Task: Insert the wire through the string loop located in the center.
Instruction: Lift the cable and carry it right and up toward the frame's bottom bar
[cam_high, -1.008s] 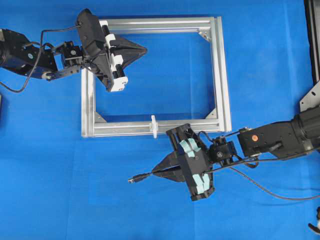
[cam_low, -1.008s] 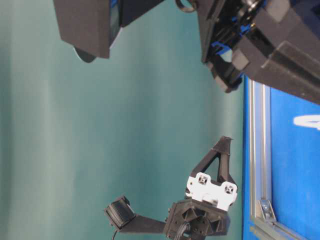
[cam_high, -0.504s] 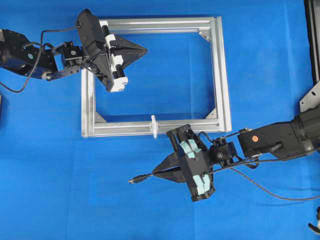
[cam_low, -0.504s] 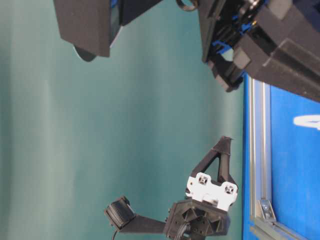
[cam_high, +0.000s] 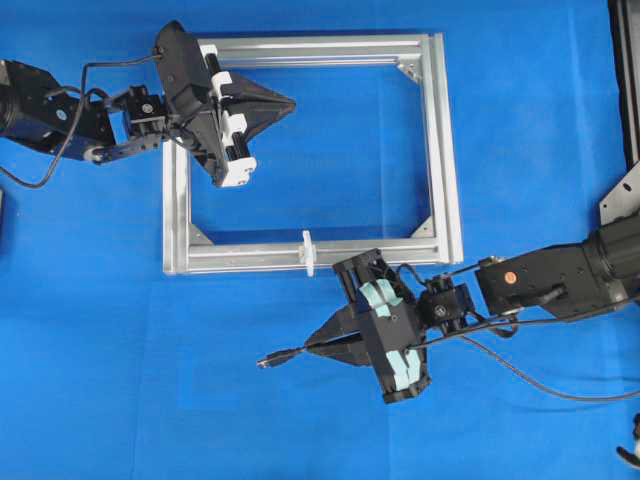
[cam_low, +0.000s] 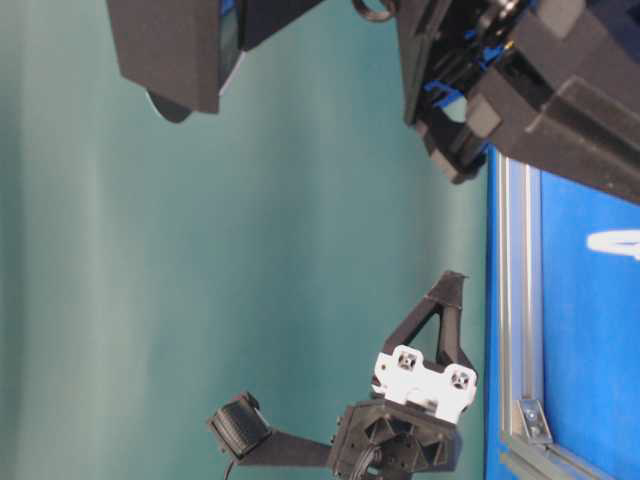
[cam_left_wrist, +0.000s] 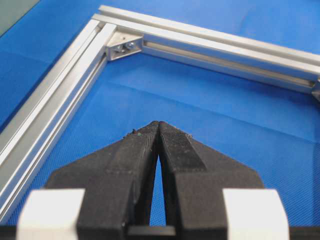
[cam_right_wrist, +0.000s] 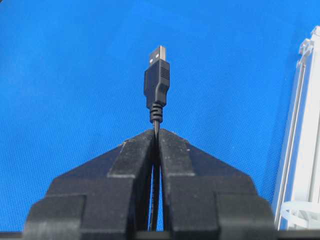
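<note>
Black wire (cam_high: 300, 351) is clamped just behind its plug in the right gripper (cam_high: 318, 349), hovering near but outside the string loop (cam_high: 308, 252) on the aluminium frame (cam_high: 443, 150), so threading remains; the left gripper (cam_high: 287, 101) is clenched empty.

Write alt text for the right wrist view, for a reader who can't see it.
The right gripper, jaws shut, pinches the wire just behind its plug, which points away from the camera, metallic tip foremost, over the blue table. At the right edge runs the silver frame bar with the white string loop at the bottom corner.
</note>
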